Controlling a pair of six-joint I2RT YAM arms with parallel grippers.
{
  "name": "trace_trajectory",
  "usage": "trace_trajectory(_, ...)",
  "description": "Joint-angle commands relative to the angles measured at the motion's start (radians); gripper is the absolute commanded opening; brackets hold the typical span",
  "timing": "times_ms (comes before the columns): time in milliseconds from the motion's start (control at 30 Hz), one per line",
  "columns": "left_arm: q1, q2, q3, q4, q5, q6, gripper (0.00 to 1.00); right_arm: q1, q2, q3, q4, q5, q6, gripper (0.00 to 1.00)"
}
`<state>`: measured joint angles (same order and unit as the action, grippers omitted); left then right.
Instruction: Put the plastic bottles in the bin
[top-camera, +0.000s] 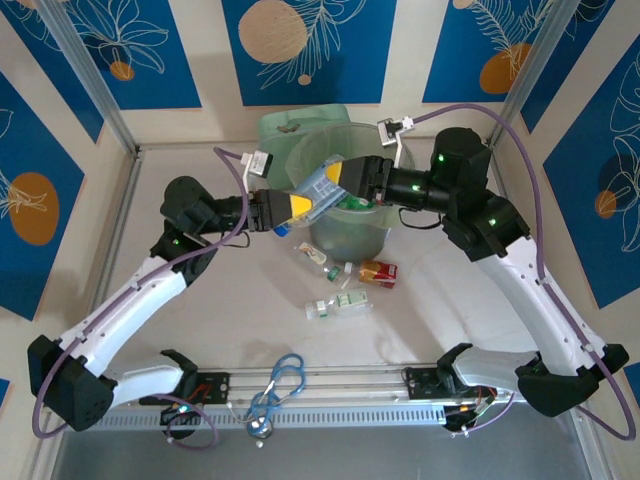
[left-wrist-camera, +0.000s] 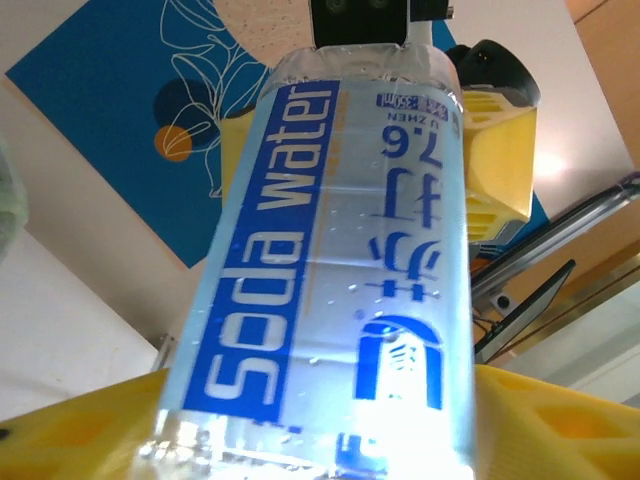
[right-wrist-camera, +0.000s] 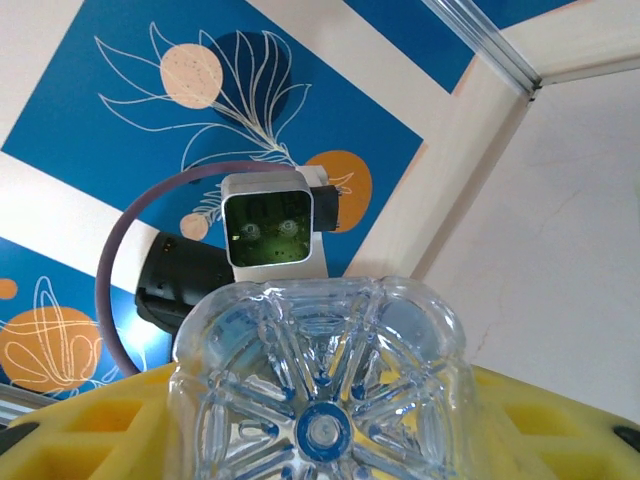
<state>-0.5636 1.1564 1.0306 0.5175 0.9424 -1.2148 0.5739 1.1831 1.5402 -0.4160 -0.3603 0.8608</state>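
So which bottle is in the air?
The blue-label soda water bottle, held between the left pincer and right pincer over the bin; others lie on the table or inside it.

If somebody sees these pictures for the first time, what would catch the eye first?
A clear plastic bottle with a blue "Soda water" label, held between the left hand and the right hand above the large round translucent pale-green plastic bin. Next, several small plastic bottles lying on the white table just in front of that bin.
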Motion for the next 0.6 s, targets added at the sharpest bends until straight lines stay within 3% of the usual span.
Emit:
trace_trajectory(0,-0.002,0.002,-0.008,0.151,0.042,-0.034,0.59,0.002,-0.003,-0.004,0.027,-0.016,0.036,0.51)
trace_trajectory(167,0.015,0.006,-0.002,0.120,0.052,-0.009,0.54,0.000,0.006,0.007,0.028,-0.019,0.045,0.54)
trace_trajectory(233,0.037,0.001,0.009,0.072,0.052,0.028,0.54,0.001,0.014,0.033,-0.026,0.020,0.040,0.68)
trace_trajectory(300,0.068,-0.023,0.045,-0.126,0.011,0.179,0.59,-0.004,0.027,0.075,-0.123,0.082,0.030,0.89)
trace_trajectory(367,0.068,-0.073,0.120,-0.472,-0.122,0.495,0.59,-0.010,0.043,0.117,-0.223,0.133,0.024,0.99)
trace_trajectory(467,0.017,-0.120,0.186,-0.709,-0.353,0.825,0.59,-0.023,0.070,0.152,-0.320,0.159,0.065,0.99)
trace_trajectory(567,-0.027,-0.150,0.188,-0.737,-0.485,0.978,0.56,-0.023,0.104,0.190,-0.371,0.147,0.105,0.99)
